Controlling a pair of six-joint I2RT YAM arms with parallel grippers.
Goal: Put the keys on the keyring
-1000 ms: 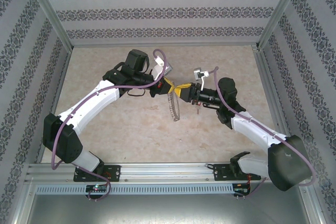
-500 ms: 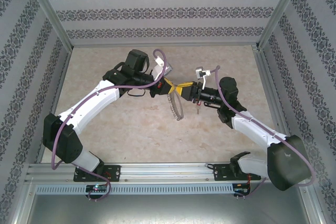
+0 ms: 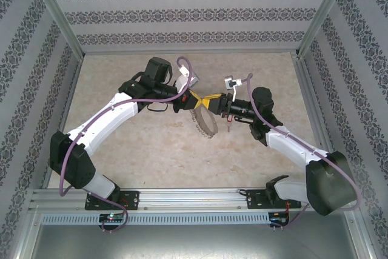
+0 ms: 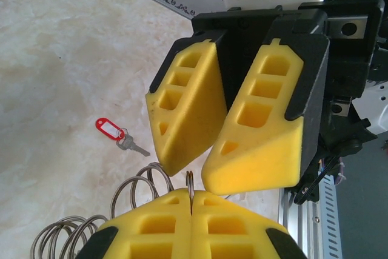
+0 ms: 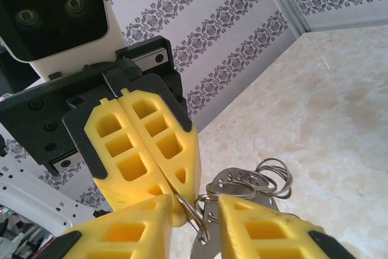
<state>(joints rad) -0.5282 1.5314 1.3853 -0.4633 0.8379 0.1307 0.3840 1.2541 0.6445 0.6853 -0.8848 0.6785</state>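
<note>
Grey metal keyring (image 3: 206, 122) hangs mid-frame, pinched in the closed left pincer (image 4: 191, 195). The right pincer (image 5: 195, 203) stands slightly open astride its wire. The red-headed key (image 4: 118, 133) lies on the table (image 4: 60, 59) at left of the left wrist view, its label too small to read.

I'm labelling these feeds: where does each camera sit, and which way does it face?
Top external: above and behind, facing down at the table; left arm, right arm show.
Left wrist: looks along its fingers, past the right end effector, to the key.
Right wrist: looks past its fingers at the left end effector and wall.
Wrist views share the keyring.
</note>
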